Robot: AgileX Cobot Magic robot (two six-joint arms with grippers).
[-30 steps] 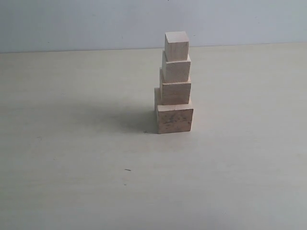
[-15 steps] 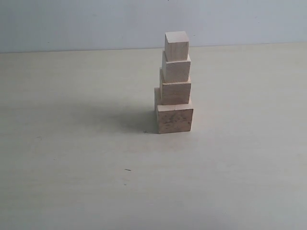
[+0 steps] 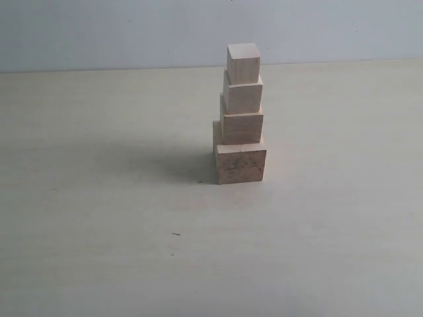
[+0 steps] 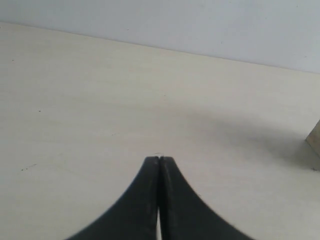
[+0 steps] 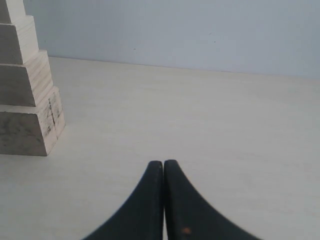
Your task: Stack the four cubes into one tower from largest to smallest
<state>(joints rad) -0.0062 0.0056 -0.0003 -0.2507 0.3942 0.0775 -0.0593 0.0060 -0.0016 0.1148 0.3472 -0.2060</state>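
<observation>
Findings on inspection: over the last second nothing has shifted; the tower [image 3: 240, 115] stands exactly as it did, no cube displaced and no arm in the exterior view. By my assessment the stacking is complete and the arms have drawn clear, so no further placement appears to be called for. The largest cube [image 3: 241, 164] rests flat on the pale table [image 3: 99, 198], casting a soft shadow [image 3: 172, 165] to one side, with the grey wall [image 3: 132, 33] some way behind it. It is the darkest piece, with mottled brown grain on its front face. Directly on the largest cube sits the second cube [image 3: 242, 127], above that the third cube [image 3: 243, 96], and the smallest cube [image 3: 243, 64] crowns the column; all three are paler beige. The order runs correctly, widest lowest, narrowing stepwise. Alignment is not perfectly square: a ledge of the largest cube shows in front of the second, and the upper blocks look slightly offset, yet the column stands upright. The left gripper [image 4: 159, 159] hangs over bare table off to the side of the largest cube, jaws pressed together on nothing. The right gripper [image 5: 163, 162] is likewise away from the largest cube, jaws together and empty
</observation>
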